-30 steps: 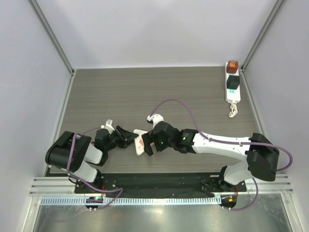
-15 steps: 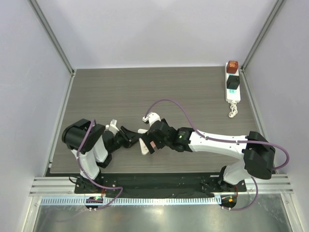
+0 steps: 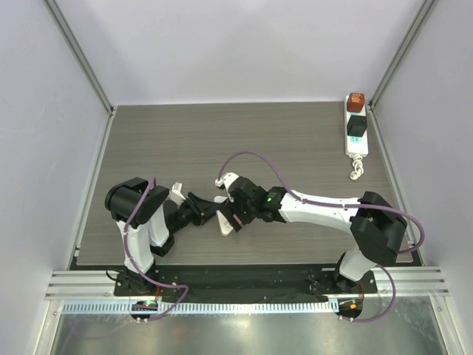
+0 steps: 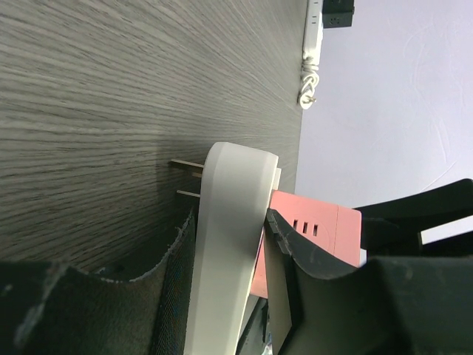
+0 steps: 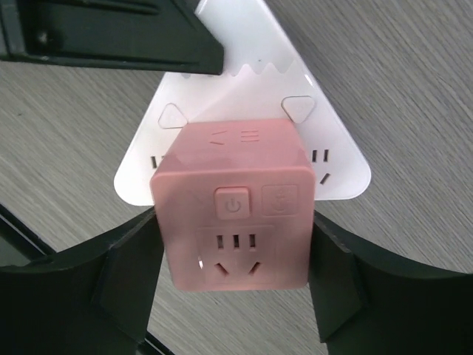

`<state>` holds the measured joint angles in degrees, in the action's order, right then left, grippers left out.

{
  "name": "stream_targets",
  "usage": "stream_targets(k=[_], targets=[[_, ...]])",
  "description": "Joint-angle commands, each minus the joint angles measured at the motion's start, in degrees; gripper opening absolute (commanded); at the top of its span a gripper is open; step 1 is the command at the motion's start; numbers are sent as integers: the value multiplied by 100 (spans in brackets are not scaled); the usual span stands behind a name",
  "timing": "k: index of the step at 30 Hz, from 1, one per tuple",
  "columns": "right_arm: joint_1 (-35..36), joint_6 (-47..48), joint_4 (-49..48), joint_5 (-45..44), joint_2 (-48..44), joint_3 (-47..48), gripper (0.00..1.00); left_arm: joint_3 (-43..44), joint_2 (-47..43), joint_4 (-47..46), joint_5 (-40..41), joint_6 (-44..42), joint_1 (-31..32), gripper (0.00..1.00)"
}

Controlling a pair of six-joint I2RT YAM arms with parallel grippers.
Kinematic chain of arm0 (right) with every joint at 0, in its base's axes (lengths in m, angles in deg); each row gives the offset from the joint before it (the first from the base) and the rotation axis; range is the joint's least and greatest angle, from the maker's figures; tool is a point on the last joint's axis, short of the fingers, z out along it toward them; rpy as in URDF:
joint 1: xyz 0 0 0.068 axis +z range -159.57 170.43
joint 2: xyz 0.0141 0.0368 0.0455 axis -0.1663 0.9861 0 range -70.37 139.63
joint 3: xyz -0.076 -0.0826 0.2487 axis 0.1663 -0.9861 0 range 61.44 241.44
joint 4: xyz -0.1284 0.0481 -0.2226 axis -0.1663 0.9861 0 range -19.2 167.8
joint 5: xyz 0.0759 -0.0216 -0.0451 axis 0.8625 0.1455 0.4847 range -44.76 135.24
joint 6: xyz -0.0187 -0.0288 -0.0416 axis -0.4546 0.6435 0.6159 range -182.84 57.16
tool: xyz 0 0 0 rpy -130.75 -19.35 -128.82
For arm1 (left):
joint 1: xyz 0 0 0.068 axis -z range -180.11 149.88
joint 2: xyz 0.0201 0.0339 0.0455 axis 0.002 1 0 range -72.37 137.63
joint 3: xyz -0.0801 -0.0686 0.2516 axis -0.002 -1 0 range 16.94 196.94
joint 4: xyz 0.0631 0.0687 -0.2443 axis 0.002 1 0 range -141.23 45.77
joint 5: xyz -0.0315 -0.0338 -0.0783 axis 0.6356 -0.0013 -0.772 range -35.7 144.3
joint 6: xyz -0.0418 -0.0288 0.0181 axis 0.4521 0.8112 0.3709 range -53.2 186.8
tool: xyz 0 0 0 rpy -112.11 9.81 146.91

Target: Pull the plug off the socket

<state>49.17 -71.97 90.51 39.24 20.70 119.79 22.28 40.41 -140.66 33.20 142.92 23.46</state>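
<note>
My left gripper (image 4: pixel 229 222) is shut on the edge of a white triangular plate (image 4: pixel 233 192) with outlet slots and three bare prongs, held low over the table near its front middle (image 3: pixel 224 227). My right gripper (image 5: pixel 233 262) is closing on a pink cube adapter (image 5: pixel 233 207) that sits against the plate's face; I cannot tell whether it is still seated in it. The socket, a long white power strip (image 3: pixel 356 140), lies at the far right edge with a red-brown plug (image 3: pixel 356 100) and a black plug (image 3: pixel 357 126) on it and a knotted white cord (image 3: pixel 356 170).
A purple cable (image 3: pixel 259 159) loops over the right arm. Grey walls and metal posts close in the table on three sides. The power strip also shows far off in the left wrist view (image 4: pixel 314 29).
Both grippers have shifted a little right and away from the front edge, with the plate and pink cube between them. The left arm's body has swung right and risen.
</note>
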Motion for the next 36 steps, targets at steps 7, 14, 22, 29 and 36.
stream_targets(k=[7, 14, 22, 29, 36], targets=[[-144, 122, -415, 187, 51, 186, 52, -420, 535, 83, 669, -545, 69, 0], [-144, 78, -441, 100, 8, 186, 1, -376, 711, 101, 836, -449, 69, 0], [-161, -265, -714, -130, -730, 1, 1, -359, 702, 259, 976, -405, 77, 0], [-284, -546, -784, -252, -1196, -60, 1, -359, 562, 566, 1222, -387, 130, 0], [-503, -494, -758, 273, -1311, -16, 1, -429, 246, 769, 1460, -457, 226, 0]])
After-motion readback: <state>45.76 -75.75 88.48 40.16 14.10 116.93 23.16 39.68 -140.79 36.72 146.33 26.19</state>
